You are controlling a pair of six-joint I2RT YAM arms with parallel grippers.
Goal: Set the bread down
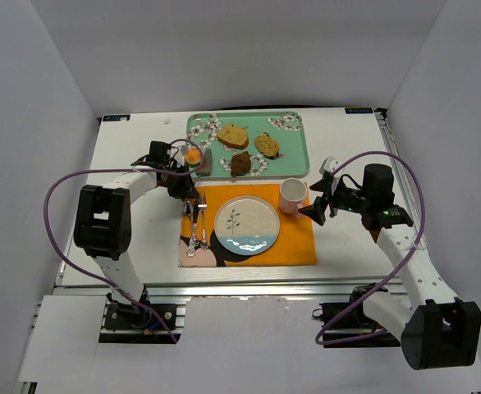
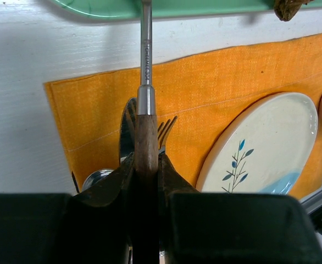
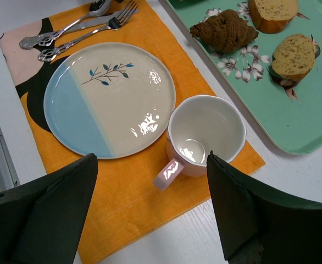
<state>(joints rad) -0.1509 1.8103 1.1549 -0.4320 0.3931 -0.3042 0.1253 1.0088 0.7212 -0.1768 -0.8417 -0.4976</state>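
Note:
The bread, two tan slices, is on the green tray; a small round orange thing is at its left edge, against the grey blade of a server (image 1: 205, 162). My left gripper (image 1: 177, 176) is shut on the server's wooden handle (image 2: 145, 143). The server's metal shaft (image 2: 145, 49) runs up to the tray's edge (image 2: 205, 6); the orange thing is out of the left wrist view. My right gripper (image 1: 318, 205) is open and empty, hovering by the pink cup (image 1: 293, 195). In the right wrist view the gripper (image 3: 151, 162) is above the cup's handle (image 3: 166, 173).
The tray holds two tan slices (image 1: 233, 135) (image 1: 267, 145) and a dark brown chunk (image 1: 240, 164). An orange placemat (image 1: 294, 242) carries a blue-and-cream plate (image 1: 246, 224) and the cup. The cutlery (image 1: 195, 226) lies left of the plate, under my left gripper.

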